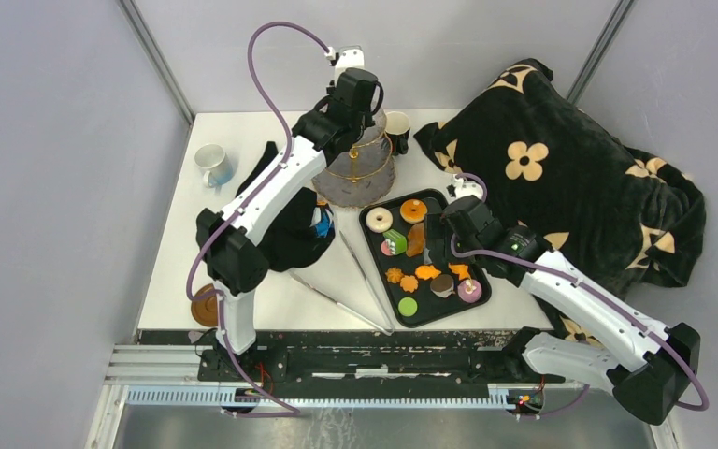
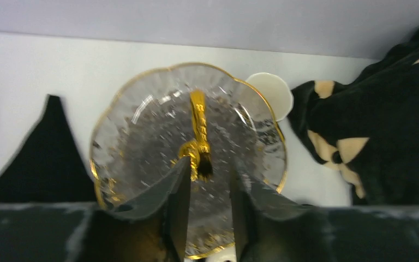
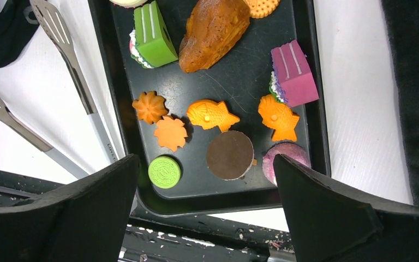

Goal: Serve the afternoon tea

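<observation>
The afternoon tea lies on a black tray [image 1: 366,224]: a white donut [image 1: 380,219], an orange donut [image 1: 413,210], orange cookies [image 3: 170,132], a green disc [image 3: 164,172], a pink disc [image 3: 286,155] and a purple cube [image 3: 293,73]. My right gripper [image 3: 204,164] hovers open above the tray's near end [image 1: 430,245], holding nothing. At the back stands a gold-rimmed tiered glass stand [image 1: 360,173]. My left gripper [image 1: 355,131] is over it, partly open at the tip of its gold centre handle [image 2: 198,123]. The left gripper [image 2: 210,164] shows the handle's top between its fingertips.
Metal tongs [image 1: 365,281] lie left of the tray. A black blanket with cream flowers [image 1: 570,178] fills the right side. A blue-and-white mug [image 1: 213,166] stands at the back left and a white cup [image 1: 397,126] beside the stand. A black cloth [image 1: 294,234] lies under the left arm.
</observation>
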You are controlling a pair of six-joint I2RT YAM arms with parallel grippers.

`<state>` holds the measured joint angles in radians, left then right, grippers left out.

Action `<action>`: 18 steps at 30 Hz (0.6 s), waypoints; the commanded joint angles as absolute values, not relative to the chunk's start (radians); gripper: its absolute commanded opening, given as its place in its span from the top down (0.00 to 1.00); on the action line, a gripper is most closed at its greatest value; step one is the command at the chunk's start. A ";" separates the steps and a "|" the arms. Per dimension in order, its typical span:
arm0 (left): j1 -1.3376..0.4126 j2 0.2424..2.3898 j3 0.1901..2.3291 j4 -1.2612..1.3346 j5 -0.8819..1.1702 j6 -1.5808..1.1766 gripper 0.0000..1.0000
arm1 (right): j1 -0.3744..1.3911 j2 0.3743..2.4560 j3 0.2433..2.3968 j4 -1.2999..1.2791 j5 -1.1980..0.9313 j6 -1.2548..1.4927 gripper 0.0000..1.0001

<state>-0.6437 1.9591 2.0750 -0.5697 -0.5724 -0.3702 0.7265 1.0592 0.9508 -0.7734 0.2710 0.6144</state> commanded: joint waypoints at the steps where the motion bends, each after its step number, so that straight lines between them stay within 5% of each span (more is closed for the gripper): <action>1: -0.655 1.946 2.064 -0.623 -0.563 -0.390 0.43 | 0.727 1.039 0.953 -0.746 0.255 0.618 0.00; 4: -0.654 1.918 2.062 -0.638 -0.608 -0.373 0.30 | 0.737 1.034 0.950 -0.710 0.193 0.608 0.00; 13: -0.654 1.711 1.928 -0.644 -0.638 -0.346 0.20 | 1.041 1.227 0.999 -0.588 0.285 0.663 0.05; 18: -0.630 1.506 1.692 -0.653 -0.652 -0.366 0.19 | 1.192 1.419 1.067 -0.511 0.331 0.678 0.24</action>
<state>-0.6487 1.6833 1.8217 -0.6575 -0.6060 -0.3748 1.1122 1.3182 0.9859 -0.6224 0.2703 0.6491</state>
